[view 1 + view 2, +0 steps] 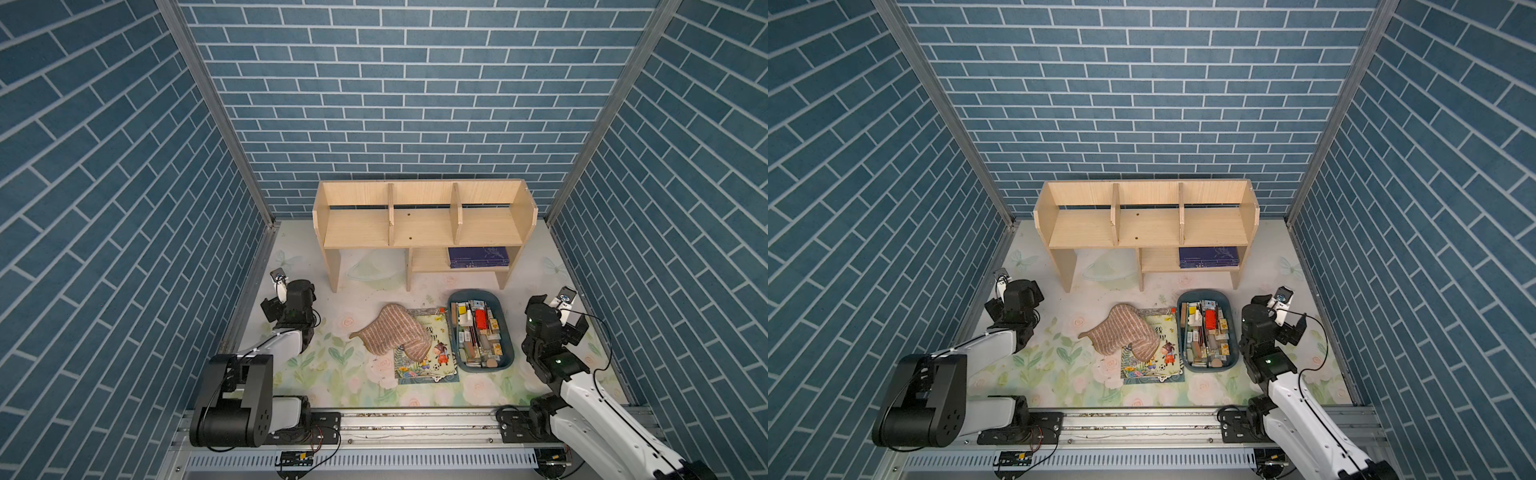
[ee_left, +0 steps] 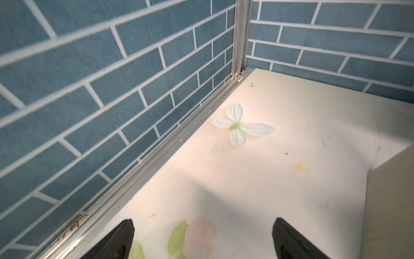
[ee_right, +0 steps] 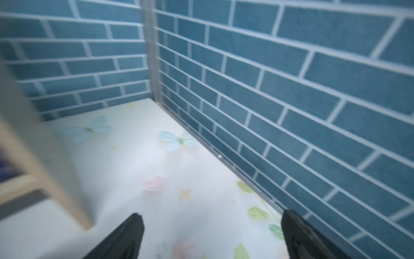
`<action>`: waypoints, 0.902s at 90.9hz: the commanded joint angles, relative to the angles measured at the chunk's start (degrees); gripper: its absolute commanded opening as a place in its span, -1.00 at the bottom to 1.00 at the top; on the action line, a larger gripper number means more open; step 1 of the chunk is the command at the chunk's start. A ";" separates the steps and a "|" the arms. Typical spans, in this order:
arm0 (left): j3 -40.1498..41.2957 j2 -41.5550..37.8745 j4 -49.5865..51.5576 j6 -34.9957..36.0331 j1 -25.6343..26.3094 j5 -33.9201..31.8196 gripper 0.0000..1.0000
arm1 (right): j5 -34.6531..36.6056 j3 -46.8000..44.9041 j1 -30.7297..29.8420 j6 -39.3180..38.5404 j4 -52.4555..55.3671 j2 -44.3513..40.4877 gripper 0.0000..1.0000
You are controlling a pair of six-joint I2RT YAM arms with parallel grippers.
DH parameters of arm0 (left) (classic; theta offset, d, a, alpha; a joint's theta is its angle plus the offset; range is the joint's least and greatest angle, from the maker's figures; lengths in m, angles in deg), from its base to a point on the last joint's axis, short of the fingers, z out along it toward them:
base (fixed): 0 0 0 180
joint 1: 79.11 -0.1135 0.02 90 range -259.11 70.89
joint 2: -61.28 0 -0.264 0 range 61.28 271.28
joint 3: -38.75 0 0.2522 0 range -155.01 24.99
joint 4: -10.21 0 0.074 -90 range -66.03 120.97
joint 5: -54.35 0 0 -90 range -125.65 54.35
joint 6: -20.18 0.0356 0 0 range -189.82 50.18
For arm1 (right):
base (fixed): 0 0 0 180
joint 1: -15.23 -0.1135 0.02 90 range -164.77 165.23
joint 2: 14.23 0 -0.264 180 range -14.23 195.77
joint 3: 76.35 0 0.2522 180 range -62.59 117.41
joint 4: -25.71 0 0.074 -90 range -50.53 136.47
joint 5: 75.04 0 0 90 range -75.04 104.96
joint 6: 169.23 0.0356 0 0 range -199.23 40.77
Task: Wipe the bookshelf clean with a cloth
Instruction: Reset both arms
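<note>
Against the back wall, bookshelf (image 1: 422,224) spans left-right, open toward arms.

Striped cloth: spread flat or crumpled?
Crumpled. The brown-and-cream striped cloth lies in rumpled folds in both top views, one end draped over the illustrated picture book.

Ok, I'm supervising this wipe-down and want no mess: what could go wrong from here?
The cloth lies partly on the picture book, so a low pinch could lift or drag the book too. The full bin sits right beside the book; an arm sweep might knock it. Wiping the lower shelf of the bookshelf could push the blue book off.
</note>
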 commanded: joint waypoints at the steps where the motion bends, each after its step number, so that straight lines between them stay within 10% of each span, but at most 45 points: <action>1: 2.88 0.73 -18.12 1.41 -0.16 4.92 0.99 | -3.38 -4.38 7.41 1.06 -15.02 6.05 0.99; 29: 10.36 6.00 -40.51 8.14 0.72 12.12 0.99 | -31.16 -12.10 12.77 -6.71 -63.59 25.93 0.99; 45: 9.60 11.20 -44.67 12.29 1.63 18.05 0.99 | -47.93 -2.71 11.85 -15.88 -65.04 42.87 0.99; 82: 9.52 10.94 -44.20 11.93 2.39 15.23 0.99 | -44.07 -3.23 10.74 -15.91 -67.71 43.75 0.99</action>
